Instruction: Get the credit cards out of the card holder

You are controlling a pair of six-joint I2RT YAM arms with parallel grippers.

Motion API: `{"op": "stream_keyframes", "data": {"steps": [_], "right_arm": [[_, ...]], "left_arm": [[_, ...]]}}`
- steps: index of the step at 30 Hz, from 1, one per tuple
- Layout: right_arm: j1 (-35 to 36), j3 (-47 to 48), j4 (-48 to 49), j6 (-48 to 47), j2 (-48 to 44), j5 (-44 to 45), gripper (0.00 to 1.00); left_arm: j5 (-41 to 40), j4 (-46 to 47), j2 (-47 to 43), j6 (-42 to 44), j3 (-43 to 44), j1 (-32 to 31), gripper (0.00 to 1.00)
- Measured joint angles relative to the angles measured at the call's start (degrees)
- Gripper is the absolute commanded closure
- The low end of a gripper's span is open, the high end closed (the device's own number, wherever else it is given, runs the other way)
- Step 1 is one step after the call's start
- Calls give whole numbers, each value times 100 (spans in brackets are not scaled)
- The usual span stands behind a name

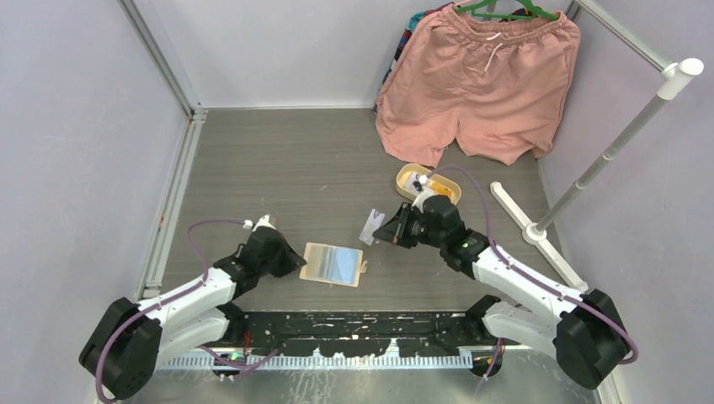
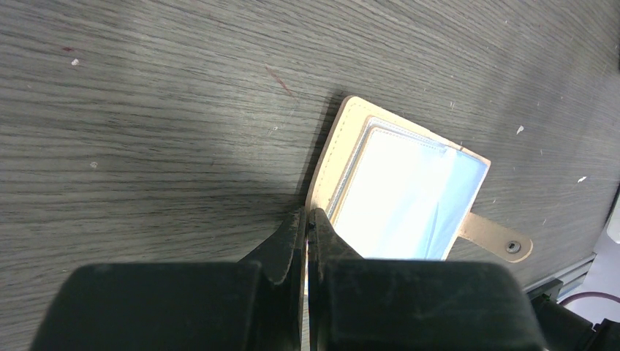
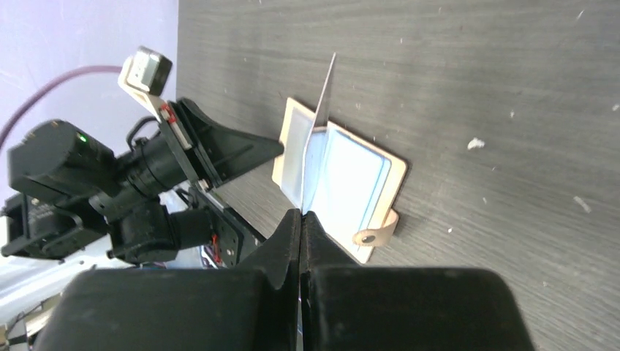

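Grey wood-grain table (image 1: 278, 160) carries the card holder (image 1: 333, 265), which lies open and flat with its pale blue pockets facing up. Its snap tab (image 2: 504, 245) is on the side away from the left gripper (image 1: 295, 263). That gripper's fingers are pressed together on the thin lip of the holder's cover. Just beyond the holder's tab-side far corner, clear of it, the right gripper (image 1: 389, 231) pinches a whitish card (image 1: 369, 227) by one end, so the card stands on edge.

The grip on the card looks slight. I judge it could pivot or slip out on the way to the oval tray (image 1: 402, 178), farther out on the same side, where an orange-yellow card (image 1: 444, 187) already lies. A drop would leave the card flat on the table, hard to pick up.

The left pinch takes only the cover's edge, so pulling a tight card could drag or fold the holder. Glare on the pockets hides whether any cards remain, so a reach into them may find nothing.
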Motion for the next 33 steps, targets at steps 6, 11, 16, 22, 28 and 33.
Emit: {"op": "stream_keyframes", "data": {"steps": [6,11,16,22,28,33], "right_arm": [[-752,697,-275,-258,267,-496,99],[-1565,1008,-140,-313,922,-1036,99],[-2304,1298,142,-256,1552,-1567,99],[-3038,1727,874,166,2371,-2181,99],[-3381,1812,1508,699,2824,-2503,99],[-3528,1799,2122,1132,3027,-2684,99]], "left_arm": [[0,-4,-70,2,0,0,100],[-4,-22,-96,2,0,0,100],[-11,-59,-125,2,0,0,100],[-9,-61,-116,2,2,0,100],[-9,-59,-101,4,2,0,100],[-9,-61,-101,7,2,0,100]]}}
